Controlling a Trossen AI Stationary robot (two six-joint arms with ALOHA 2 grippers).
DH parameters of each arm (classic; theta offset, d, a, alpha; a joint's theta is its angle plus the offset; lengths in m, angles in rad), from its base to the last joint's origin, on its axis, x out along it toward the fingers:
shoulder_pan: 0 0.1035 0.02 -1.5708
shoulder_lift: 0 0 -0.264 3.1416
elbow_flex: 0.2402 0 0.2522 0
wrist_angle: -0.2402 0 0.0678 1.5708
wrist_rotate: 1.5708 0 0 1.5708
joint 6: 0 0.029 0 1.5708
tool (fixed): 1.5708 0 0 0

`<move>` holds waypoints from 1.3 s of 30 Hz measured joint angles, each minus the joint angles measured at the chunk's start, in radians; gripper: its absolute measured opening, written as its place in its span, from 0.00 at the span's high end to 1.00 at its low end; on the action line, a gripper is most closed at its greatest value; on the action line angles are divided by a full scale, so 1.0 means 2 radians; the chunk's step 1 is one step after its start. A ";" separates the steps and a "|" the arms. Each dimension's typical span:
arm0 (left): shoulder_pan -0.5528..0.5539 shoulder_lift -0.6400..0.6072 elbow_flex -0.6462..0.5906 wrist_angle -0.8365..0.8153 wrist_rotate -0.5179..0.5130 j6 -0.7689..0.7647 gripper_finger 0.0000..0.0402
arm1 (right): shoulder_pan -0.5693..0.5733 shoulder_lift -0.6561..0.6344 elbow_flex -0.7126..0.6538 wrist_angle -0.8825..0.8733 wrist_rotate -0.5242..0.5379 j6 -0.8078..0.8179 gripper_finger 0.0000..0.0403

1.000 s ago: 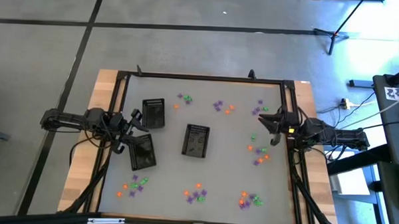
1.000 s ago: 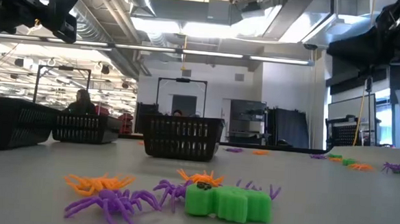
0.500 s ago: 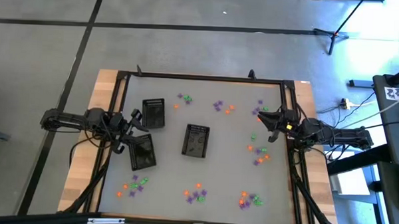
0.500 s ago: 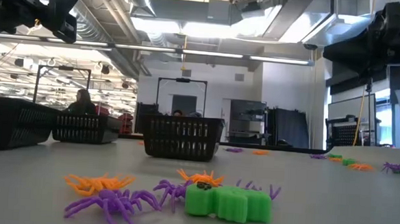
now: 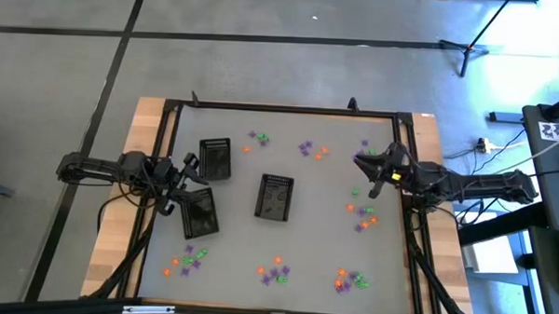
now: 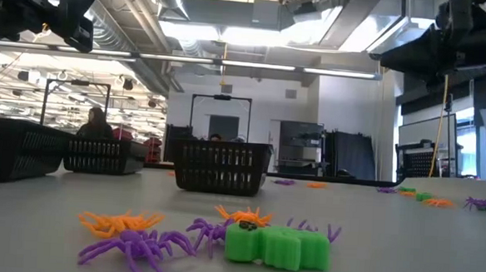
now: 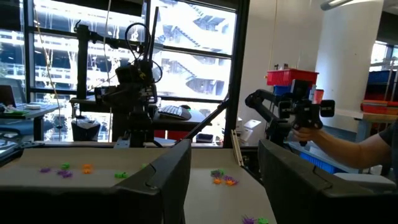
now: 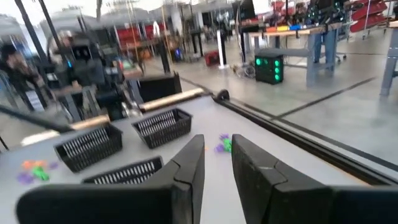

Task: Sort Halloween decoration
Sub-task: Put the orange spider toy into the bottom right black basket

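Right end effector advanced inward; three black trays sit unmoved.

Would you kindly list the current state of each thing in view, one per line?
Left gripper: open, empty, raised between two trays.
Right gripper: narrowly open, empty, raised over the table's right side.
Three black trays: upright, apparently empty.
Halloween decorations: scattered loose on the table, none seen in the trays.

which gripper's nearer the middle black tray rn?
Left. The left gripper hangs between the two left trays, well to the left of the middle black tray; the right gripper sits farther off, near the table's right edge.
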 joint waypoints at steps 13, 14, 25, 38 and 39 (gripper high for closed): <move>0.000 0.000 0.000 0.000 0.000 0.000 0.55 | 0.000 0.173 0.071 -0.049 0.002 -0.002 0.81; 0.000 0.000 0.000 0.000 0.000 0.000 0.55 | 0.000 0.181 0.072 -0.050 0.002 -0.002 0.80; 0.000 0.000 0.000 0.000 0.000 0.000 0.55 | 0.000 0.228 0.073 -0.074 -0.007 0.043 0.80; 0.000 0.000 0.000 0.000 0.000 0.000 0.55 | 0.000 0.228 0.074 -0.118 -0.063 0.111 0.58; 0.000 0.000 0.000 0.000 0.000 0.000 0.55 | 0.000 0.228 0.078 -0.129 -0.062 0.111 0.57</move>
